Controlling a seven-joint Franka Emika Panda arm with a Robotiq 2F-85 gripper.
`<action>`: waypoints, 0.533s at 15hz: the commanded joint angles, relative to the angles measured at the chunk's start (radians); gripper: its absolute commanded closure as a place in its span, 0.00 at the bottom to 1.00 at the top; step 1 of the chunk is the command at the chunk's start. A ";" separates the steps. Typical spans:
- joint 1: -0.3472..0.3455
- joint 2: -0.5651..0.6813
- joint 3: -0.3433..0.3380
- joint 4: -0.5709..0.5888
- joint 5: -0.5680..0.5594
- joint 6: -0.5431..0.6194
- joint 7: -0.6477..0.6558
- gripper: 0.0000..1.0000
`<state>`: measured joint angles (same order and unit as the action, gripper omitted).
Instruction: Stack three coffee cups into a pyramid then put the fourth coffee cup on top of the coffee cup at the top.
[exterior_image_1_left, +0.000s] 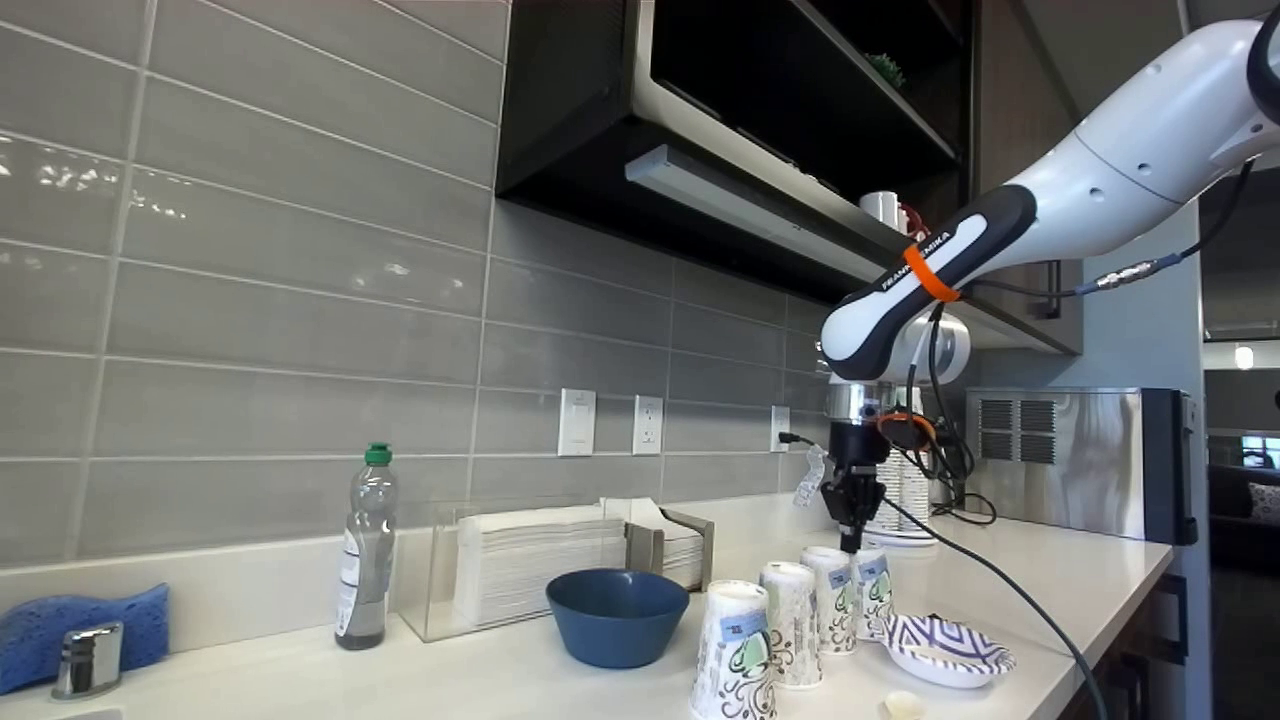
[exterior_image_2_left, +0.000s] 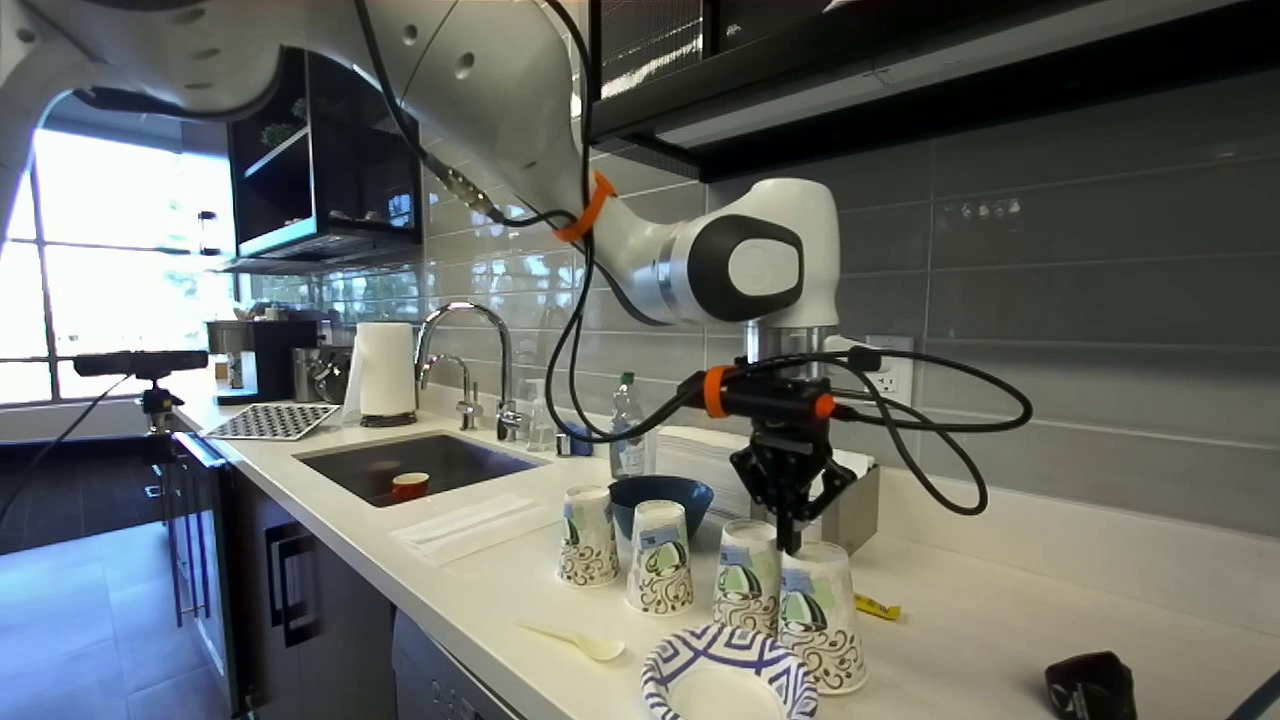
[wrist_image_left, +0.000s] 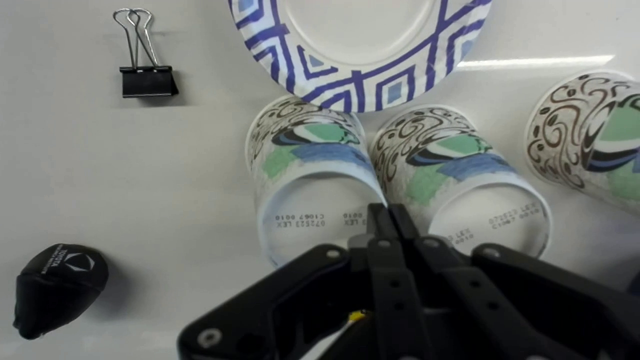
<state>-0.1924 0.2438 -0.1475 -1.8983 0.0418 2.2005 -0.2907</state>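
The white patterned coffee cups stand upside down in a row on the counter in both exterior views. The end cup nearest the plate shows at left in the wrist view. Beside it, close or touching, is another cup. Two more cups continue the row; they also show in an exterior view. My gripper points down; its fingertips are almost shut at the raised bottom rim of the end cup.
A patterned paper plate lies against the cups. A dark-blue bowl and napkin holders stand behind. A spoon, binder clip, yellow packet and black object lie around.
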 joint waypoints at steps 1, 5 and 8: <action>-0.019 0.002 0.011 0.026 0.029 -0.026 -0.026 0.65; -0.013 -0.019 0.009 0.024 0.011 -0.024 -0.011 0.37; 0.001 -0.050 0.014 0.011 0.001 -0.029 0.004 0.17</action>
<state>-0.1935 0.2313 -0.1467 -1.8817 0.0446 2.2000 -0.2919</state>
